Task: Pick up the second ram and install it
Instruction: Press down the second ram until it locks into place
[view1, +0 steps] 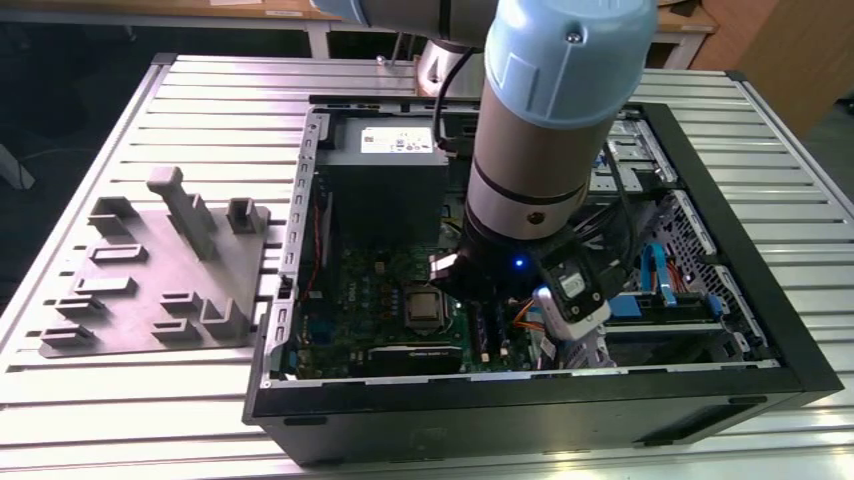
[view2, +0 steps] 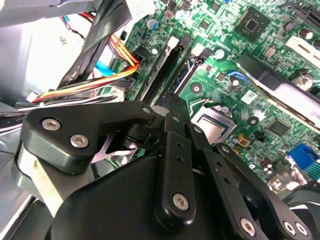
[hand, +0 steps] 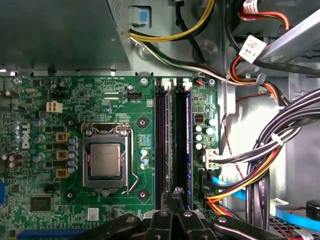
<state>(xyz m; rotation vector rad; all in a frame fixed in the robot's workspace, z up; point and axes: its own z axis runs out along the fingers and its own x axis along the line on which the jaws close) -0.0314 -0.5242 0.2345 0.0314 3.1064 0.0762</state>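
Gripper (view1: 481, 296) fingers are seen closed together, nothing visibly clamped between them. In the exterior view it is lowered into the open computer case (view1: 747, 330) at the frame's centre, over the motherboard (view1: 360, 290), with the gray fixture plate (view1: 147, 280) lying at the exterior view's left. In the second wrist view the gripper (view2: 172, 107) is held above the memory slots. In the first wrist view the gripper (hand: 176, 194) is at the slots' end, and the second ram (hand: 186, 140) is seated in the slot farther from the processor socket (hand: 106, 161); contact cannot be told.
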